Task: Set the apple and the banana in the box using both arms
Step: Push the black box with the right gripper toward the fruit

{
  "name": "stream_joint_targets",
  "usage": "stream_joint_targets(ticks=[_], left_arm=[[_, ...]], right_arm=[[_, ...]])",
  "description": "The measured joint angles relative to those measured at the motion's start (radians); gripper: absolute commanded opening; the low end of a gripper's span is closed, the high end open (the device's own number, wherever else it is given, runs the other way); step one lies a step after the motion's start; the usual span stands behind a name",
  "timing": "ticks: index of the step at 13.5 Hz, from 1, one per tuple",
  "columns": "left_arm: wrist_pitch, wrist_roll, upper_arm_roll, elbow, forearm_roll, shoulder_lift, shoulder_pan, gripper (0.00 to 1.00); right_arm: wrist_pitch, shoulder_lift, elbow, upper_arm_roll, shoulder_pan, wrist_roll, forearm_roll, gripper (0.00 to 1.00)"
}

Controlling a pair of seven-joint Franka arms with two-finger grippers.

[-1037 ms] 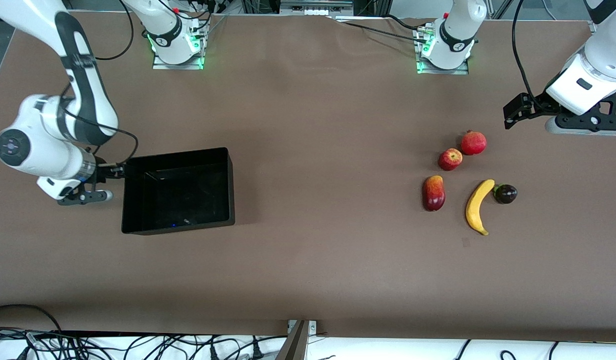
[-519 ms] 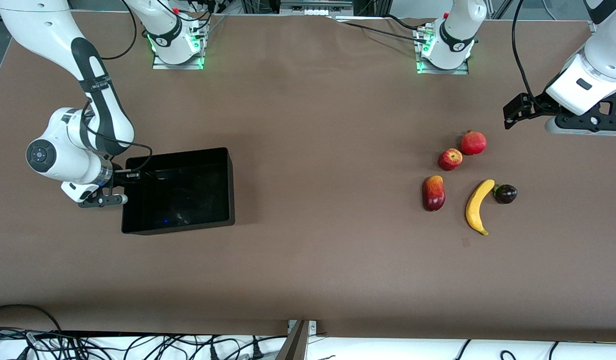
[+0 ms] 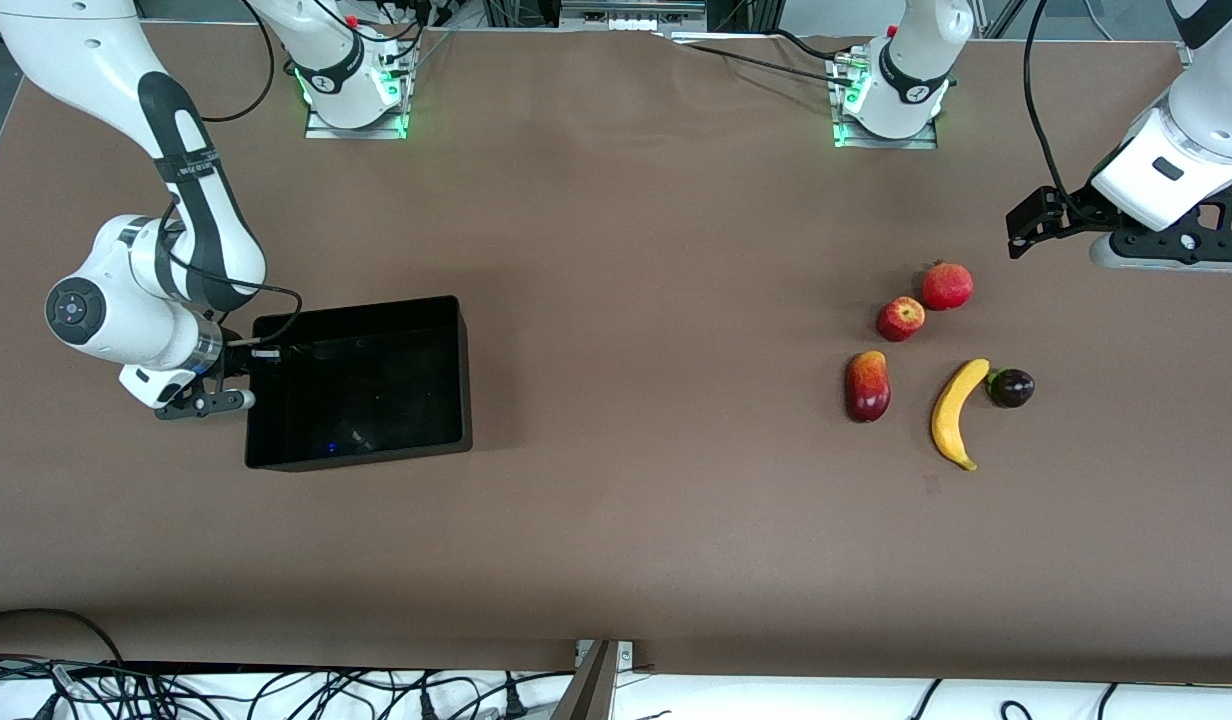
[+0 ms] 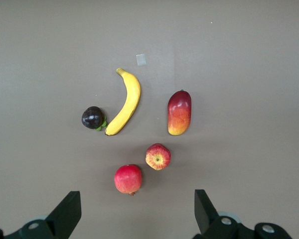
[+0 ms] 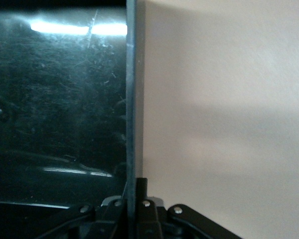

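The black box [image 3: 361, 380] is gripped by its end wall, toward the right arm's end of the table, by the right gripper [image 5: 133, 186], whose fingers are clamped on the thin rim. Well apart from the box, toward the left arm's end, the apple [image 3: 900, 319] and the banana [image 3: 957, 412] are seen on the table. The left gripper [image 4: 134, 214] is held above them, fingers spread and empty.

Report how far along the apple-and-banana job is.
No fruit is packed: the box holds nothing. In hand: the right tool is shut on the box wall at the right arm's end. The left tool hangs open over the fruit. Left to do: the apple and banana lie on the table.
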Motion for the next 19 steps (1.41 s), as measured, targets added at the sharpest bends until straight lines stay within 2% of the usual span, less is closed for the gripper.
stream_joint_targets(ticks=[4,8,11,14,17,19], left_arm=[[0.000,0.000,0.000,0.000,0.000,0.000,0.000,1.00],[0.000,0.000,0.000,0.000,0.000,0.000,-0.001,1.00],[0.000,0.000,0.000,0.000,0.000,0.000,-0.001,1.00],[0.000,0.000,0.000,0.000,0.000,0.000,-0.002,1.00],[0.000,0.000,0.000,0.001,0.000,0.001,-0.002,1.00],[0.000,0.000,0.000,0.001,0.000,0.001,-0.002,1.00]], right_arm=[[-0.191,-0.030,0.165,0.070,0.047,0.026,0.001,0.00],[-0.254,-0.025,0.308,0.083,0.248,0.310,0.005,0.00],[-0.254,0.051,0.381,0.089,0.449,0.603,0.006,0.00],[-0.251,0.172,0.495,0.088,0.609,0.817,0.009,0.00],[-0.252,0.276,0.608,0.088,0.687,0.924,0.043,0.00],[-0.252,0.310,0.641,0.088,0.705,0.936,0.046,0.00]])
